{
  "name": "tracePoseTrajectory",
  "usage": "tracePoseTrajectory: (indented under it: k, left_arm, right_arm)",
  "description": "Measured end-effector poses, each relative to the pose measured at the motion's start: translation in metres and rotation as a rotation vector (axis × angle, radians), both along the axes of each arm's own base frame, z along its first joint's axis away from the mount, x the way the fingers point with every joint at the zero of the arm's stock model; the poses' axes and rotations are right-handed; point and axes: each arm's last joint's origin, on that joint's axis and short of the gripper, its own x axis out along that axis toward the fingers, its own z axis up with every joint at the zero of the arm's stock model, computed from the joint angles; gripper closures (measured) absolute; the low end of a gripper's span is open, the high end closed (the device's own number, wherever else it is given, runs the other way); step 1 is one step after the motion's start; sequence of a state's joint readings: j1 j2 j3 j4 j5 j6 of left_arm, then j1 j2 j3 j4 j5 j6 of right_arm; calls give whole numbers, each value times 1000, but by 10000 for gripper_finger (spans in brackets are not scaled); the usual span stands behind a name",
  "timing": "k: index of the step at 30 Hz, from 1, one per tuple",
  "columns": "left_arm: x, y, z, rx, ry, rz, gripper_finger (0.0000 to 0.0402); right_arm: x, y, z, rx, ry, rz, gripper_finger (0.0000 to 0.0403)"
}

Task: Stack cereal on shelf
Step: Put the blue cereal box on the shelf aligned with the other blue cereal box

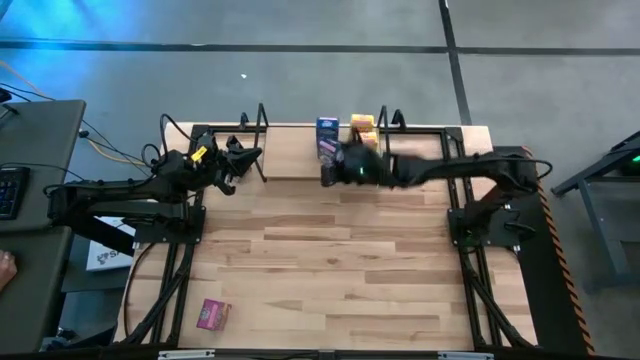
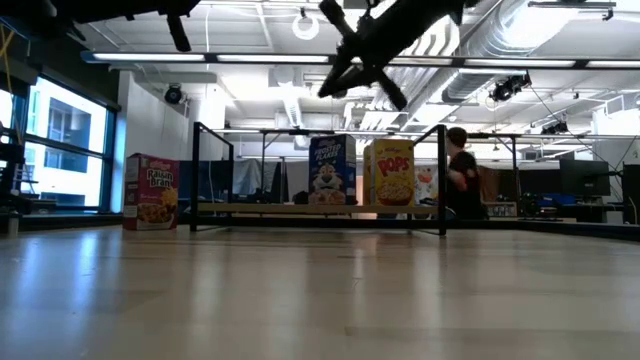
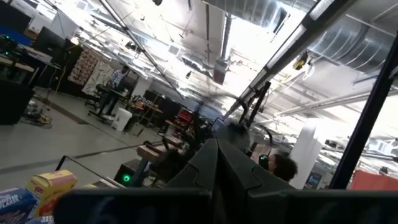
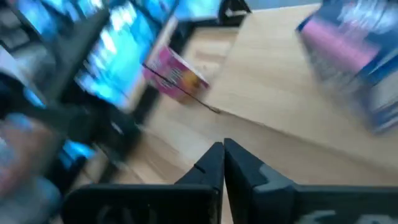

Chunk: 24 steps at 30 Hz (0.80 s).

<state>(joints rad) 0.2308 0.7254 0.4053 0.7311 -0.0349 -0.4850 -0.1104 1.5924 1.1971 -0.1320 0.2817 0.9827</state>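
The right tool (image 1: 328,176) hangs above the front edge of the shelf (image 1: 290,150) at the far edge of the tabletop (image 1: 330,270), and its wrist view shows its two fingers pressed together with nothing between them. Just beyond it, on the shelf board, stand a blue box (image 1: 327,136) and, beside that toward the far right corner, the yellow boxes (image 1: 364,131); the low view shows the blue box (image 2: 331,170) and a yellow one (image 2: 391,172) upright, faces toward the near edge. The left tool (image 1: 240,158) is raised by the shelf's left end frame, also closed on nothing as its wrist view shows. A pink box (image 2: 151,191) stands upright off the shelf, just outside that left end frame in the low view; the right wrist view catches it (image 4: 176,75) past the end of the board. This pink box (image 1: 212,314) stands near the near left corner, well apart from both tools. So the relation that matters, as I judge it: the only box left to place sits down at the near left corner, on the left arm's side. The box's long axis runs straight up. The right tool would have to cross to the left arm's side to reach it.
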Motion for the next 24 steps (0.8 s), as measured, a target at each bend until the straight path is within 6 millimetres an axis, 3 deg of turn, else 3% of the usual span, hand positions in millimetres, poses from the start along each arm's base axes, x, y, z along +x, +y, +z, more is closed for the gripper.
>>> tracePoseTrajectory:
  k: [5,11,17,24]
  left_arm:
    - [0,0,0,-11,-5,-2,400]
    - [0,0,0,-28,-14,-9,400]
    - [0,0,0,-33,-15,-11,400]
    - [0,0,0,-33,-15,-11,401]
  right_arm:
    - [12,19,-37,108,-197,-287,401]
    - [15,16,-71,201,-315,-623,402]
    - [14,4,-100,254,-281,-695,403]
    - [16,-9,-107,264,-286,-722,403]
